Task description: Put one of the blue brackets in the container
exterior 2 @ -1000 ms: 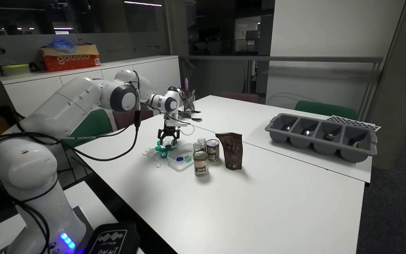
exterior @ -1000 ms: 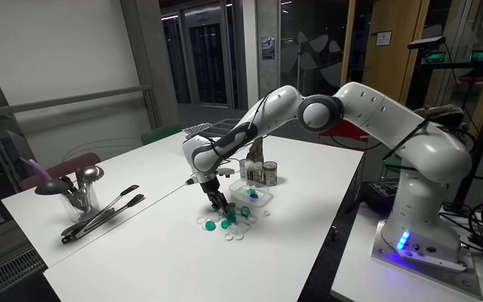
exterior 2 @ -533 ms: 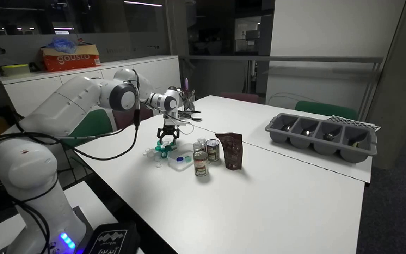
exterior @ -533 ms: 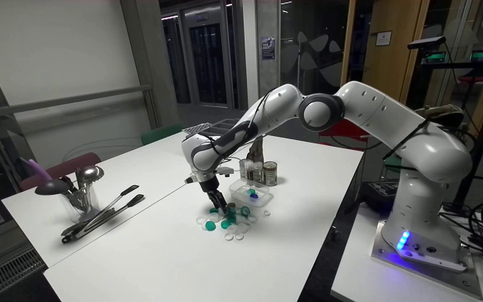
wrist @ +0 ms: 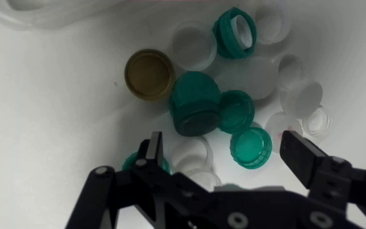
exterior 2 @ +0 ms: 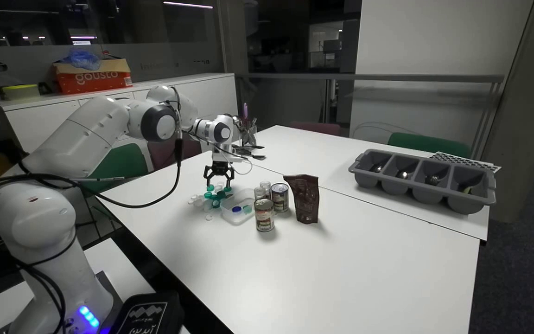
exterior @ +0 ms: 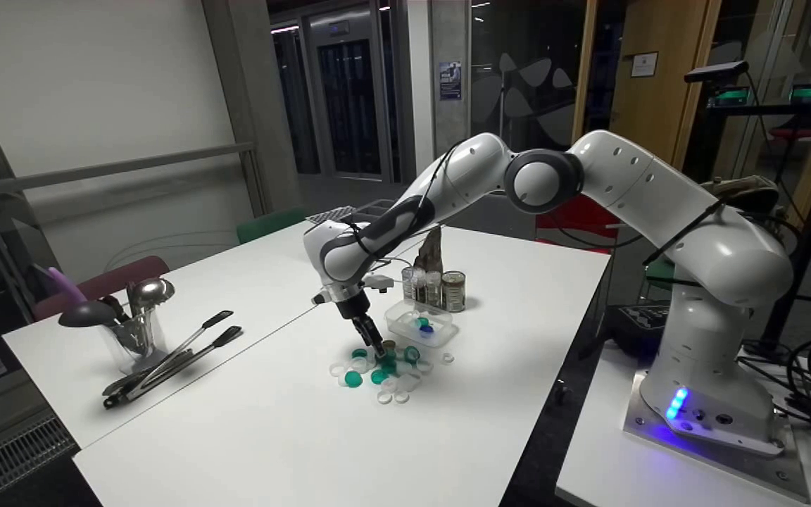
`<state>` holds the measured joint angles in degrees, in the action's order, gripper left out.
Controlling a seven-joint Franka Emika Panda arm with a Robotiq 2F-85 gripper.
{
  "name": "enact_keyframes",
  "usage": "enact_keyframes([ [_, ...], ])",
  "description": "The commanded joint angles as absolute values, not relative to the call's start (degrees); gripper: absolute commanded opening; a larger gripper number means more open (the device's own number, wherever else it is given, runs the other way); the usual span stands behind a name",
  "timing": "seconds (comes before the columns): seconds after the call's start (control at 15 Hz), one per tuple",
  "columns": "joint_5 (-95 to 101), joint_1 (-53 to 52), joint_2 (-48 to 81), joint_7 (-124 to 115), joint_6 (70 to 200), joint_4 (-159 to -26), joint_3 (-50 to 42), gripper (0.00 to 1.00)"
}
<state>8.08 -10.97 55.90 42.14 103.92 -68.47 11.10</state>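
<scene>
Over white table (exterior: 293, 451), gripper (exterior 2: 219, 186) hangs low above jumble of teal caps (wrist: 251, 148), jaws released and spread wide. White caps (wrist: 192, 47) lie mixed among them, brass lid (wrist: 149, 74) at jumble's edge; wrist view shows one teal cap (wrist: 129, 161) partly behind finger (wrist: 155, 148). Whether gripper touches any, cannot tell. Near jumble sits clear tub (exterior 2: 236, 220), blue cap (exterior 2: 237, 209) and teal piece (exterior 2: 247, 209) inside. Just beside tub: cans (exterior 2: 264, 218), brown pouch (exterior 2: 305, 199) near them. Well apart: four-compartment grey tray (exterior 2: 466, 205); tongs (exterior: 179, 366) lying beside utensil jar (exterior: 124, 360).
</scene>
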Motion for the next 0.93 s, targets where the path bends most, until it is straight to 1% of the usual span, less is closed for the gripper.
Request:
enact_keyframes([
  [0.0, 8.5, -10.9, 53.6, 40.8, 100.9, -71.0, 10.6, 1.00],
  [0.87, 9.5, -11.6, 57.4, 41.7, 92.0, -63.4, 9.9, 1.00],
])
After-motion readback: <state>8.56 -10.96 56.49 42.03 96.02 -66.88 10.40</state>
